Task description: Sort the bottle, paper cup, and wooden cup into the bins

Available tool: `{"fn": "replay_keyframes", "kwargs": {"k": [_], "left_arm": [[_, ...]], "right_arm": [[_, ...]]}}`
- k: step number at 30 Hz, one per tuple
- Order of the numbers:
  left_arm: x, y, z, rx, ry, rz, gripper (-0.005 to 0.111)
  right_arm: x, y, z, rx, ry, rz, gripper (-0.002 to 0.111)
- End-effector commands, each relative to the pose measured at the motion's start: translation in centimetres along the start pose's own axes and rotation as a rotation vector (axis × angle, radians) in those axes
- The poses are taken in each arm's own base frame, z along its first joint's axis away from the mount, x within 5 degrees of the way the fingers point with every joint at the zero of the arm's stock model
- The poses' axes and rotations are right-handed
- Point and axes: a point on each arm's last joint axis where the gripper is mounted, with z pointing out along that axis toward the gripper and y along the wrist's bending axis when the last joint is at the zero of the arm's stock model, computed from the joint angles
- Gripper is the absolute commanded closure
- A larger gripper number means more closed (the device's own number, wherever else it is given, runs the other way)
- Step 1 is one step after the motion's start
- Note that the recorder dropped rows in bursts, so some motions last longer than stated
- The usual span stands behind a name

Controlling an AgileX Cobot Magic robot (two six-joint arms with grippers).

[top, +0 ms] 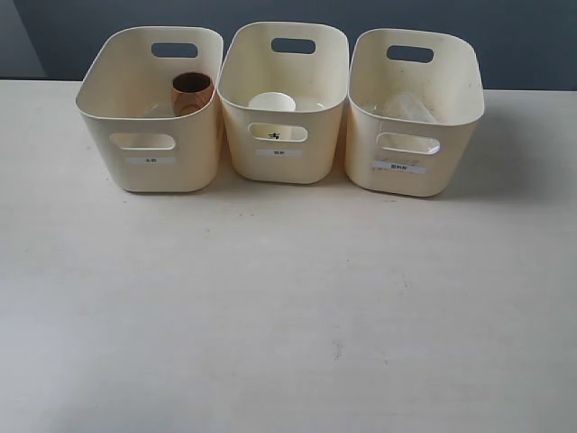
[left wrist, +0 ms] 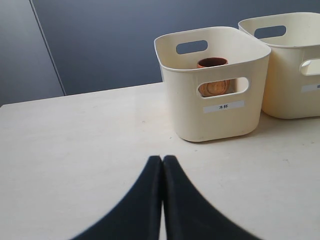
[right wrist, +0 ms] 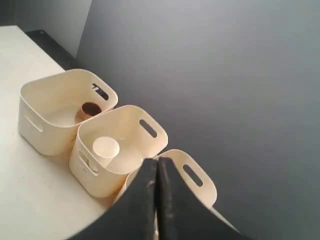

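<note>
Three cream bins stand in a row at the back of the table. The wooden cup (top: 192, 92) stands upright in the left bin (top: 153, 171). It also shows in the left wrist view as the wooden cup (left wrist: 212, 63). The paper cup (top: 272, 102) stands in the middle bin (top: 281, 167). The clear bottle (top: 407, 109) lies in the right bin (top: 410, 180), faint against the wall. My left gripper (left wrist: 162, 159) is shut and empty, low over the table short of the left bin (left wrist: 215, 120). My right gripper (right wrist: 156, 162) is shut and empty, high above the bins. Neither arm shows in the exterior view.
A dark grey wall (top: 288, 13) rises right behind the bins. The pale tabletop (top: 288, 307) stretches from the bins to the near edge. Each bin carries a small white label (top: 151, 161) on its front.
</note>
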Motion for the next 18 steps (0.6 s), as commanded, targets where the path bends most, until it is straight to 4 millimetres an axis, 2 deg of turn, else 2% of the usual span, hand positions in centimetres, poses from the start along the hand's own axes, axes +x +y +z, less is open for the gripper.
{"fn": "replay_keyframes", "kwargs": {"k": [1, 11, 14, 18], "left_arm": [[0.0, 0.0, 0.0, 0.003, -0.004, -0.002, 0.107], [0.0, 0.0, 0.0, 0.003, -0.004, -0.002, 0.107], [0.0, 0.0, 0.0, 0.003, -0.004, -0.002, 0.107], [0.0, 0.0, 0.0, 0.003, -0.004, -0.002, 0.107]], "right_arm": [[2.2, 0.6, 0.4, 0.014, 0.046, 0.019, 0.109], [4.5, 1.4, 1.3, 0.018, 0.12, 0.01, 0.109], [5.3, 0.9, 1.7, 0.044, 0.17, 0.076, 0.109], [6.0, -0.8, 1.5, 0.123, 0.182, 0.213, 0.109]]}}
